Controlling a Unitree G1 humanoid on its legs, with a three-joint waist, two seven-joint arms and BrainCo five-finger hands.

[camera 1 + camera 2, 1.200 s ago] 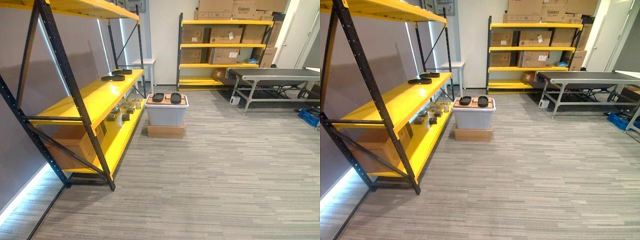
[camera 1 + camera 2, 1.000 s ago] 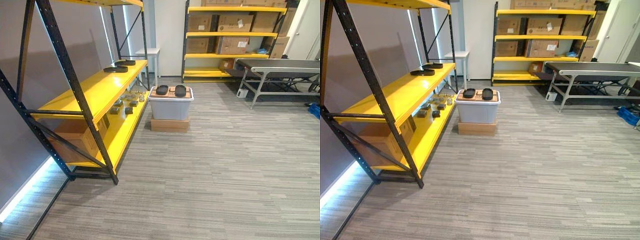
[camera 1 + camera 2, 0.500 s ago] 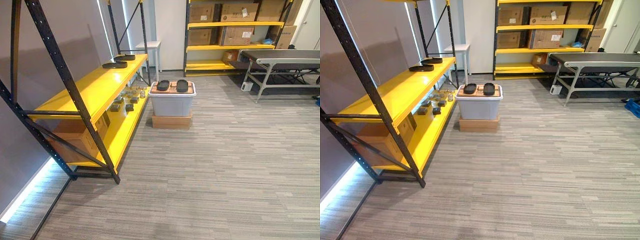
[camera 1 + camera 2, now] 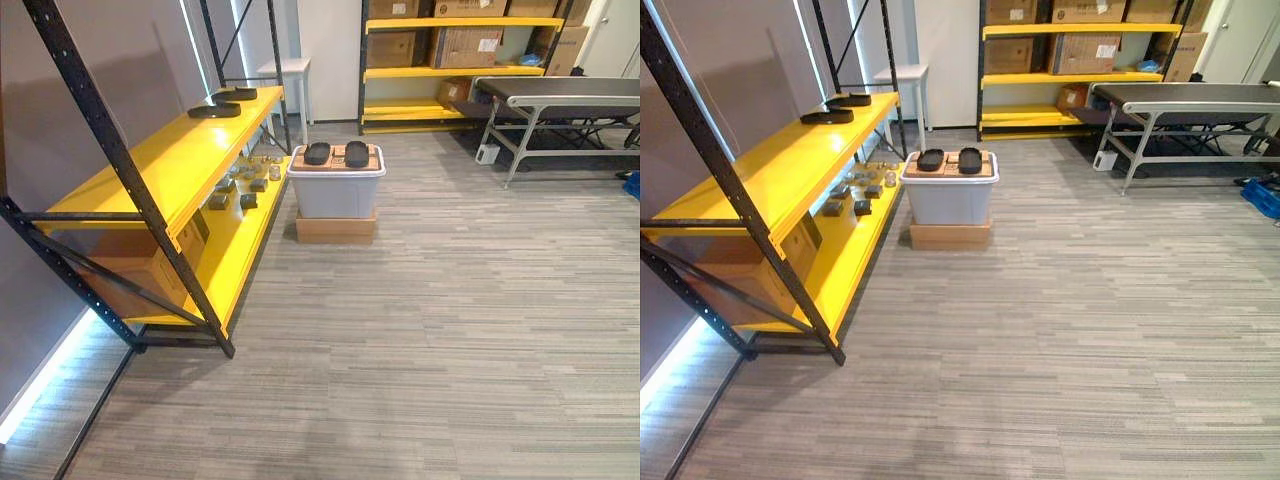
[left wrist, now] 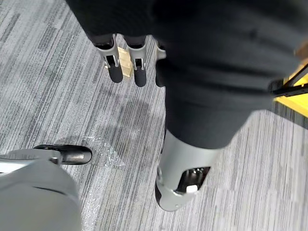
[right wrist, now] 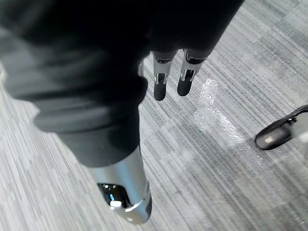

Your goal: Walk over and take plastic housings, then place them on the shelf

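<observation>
Nearing the yellow shelf [image 4: 180,165] on the left, and seeing it larger than 1.2 s ago through camera travel alone, with nothing on it shifting. Closing on the grey bin [image 4: 336,192] standing just beside the shelf's far end on a flat cardboard box [image 4: 336,228]. Finding 2 black plastic housings [image 4: 318,153] lying side by side on the cardboard in the top of the bin, untouched, and 2 similar dark pieces [image 4: 214,110] resting on the shelf's middle board. Hanging the left robot hand [image 5: 114,67] and the right robot hand [image 6: 160,82] over the floor [image 4: 450,330], fingers straight, released, grasping nothing. Judging the approach as well advanced, with the pick-up needing several more steps.
</observation>
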